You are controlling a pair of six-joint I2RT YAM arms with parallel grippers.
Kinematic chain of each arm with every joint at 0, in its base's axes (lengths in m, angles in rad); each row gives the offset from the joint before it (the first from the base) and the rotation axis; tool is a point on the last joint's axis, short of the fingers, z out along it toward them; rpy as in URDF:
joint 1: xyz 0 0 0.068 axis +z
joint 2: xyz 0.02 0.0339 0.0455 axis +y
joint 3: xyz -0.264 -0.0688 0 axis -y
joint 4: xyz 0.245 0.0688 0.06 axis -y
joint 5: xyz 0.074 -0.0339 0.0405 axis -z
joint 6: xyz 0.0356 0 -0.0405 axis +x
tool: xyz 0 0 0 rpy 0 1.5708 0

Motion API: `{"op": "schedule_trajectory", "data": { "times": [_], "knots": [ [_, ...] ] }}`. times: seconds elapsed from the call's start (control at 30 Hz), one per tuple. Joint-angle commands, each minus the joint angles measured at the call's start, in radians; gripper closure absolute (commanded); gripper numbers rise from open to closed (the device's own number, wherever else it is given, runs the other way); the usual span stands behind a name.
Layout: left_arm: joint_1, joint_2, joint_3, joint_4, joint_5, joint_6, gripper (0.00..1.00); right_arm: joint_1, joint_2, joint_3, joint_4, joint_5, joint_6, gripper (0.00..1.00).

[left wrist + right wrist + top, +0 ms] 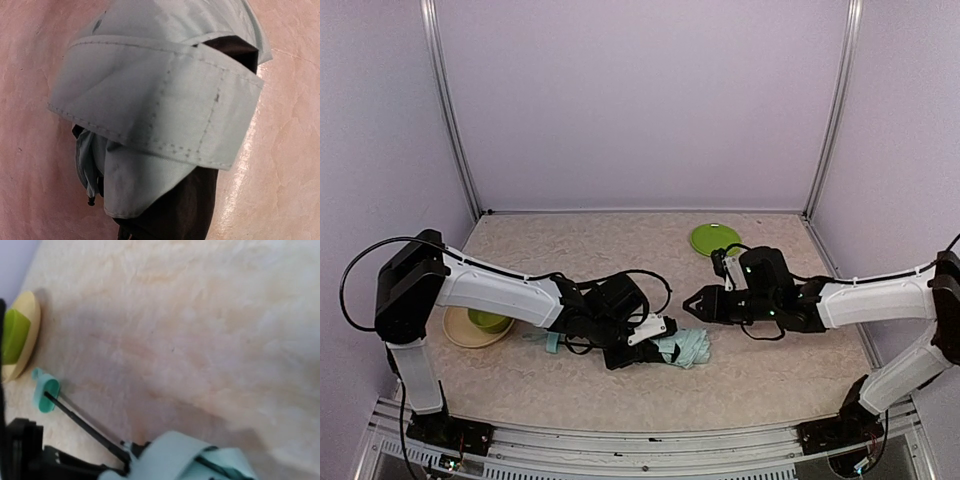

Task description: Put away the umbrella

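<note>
The umbrella (685, 348) is down on the table (770, 390), stretched out sideways from the yellow plate (455, 335). Its mint handle (552, 342) sits just beside the plate, the bundled canopy further off. The left tool (650, 340) is clenched on the umbrella, and its camera is filled with mint fabric bound by a stitched strap (160, 115). Beyond the canopy, furthest from the plate, the right tool (690, 303) hovers. Released or clenched? Can't tell.
</note>
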Motion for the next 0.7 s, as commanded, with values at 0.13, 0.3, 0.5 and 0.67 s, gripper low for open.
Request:
{"op": "schedule_trajectory", "data": {
  "times": [0.13,0.3,0.5,0.67],
  "knots": [
    [-0.012,0.047,-0.008,-0.093,-0.029,-0.007,1.00,0.039,0.151,0.197,-0.268,-0.096,0.018,0.54],
    [-0.013,0.051,-0.003,-0.098,-0.027,-0.001,1.00,0.059,0.265,0.283,-0.339,-0.092,-0.031,0.42],
    [-0.013,0.050,-0.007,-0.093,-0.029,-0.006,1.00,0.129,0.373,0.365,-0.439,-0.027,-0.072,0.45],
    [-0.012,0.050,-0.007,-0.093,-0.031,-0.009,1.00,0.137,0.370,0.358,-0.388,-0.034,-0.078,0.62]
  ]
}}
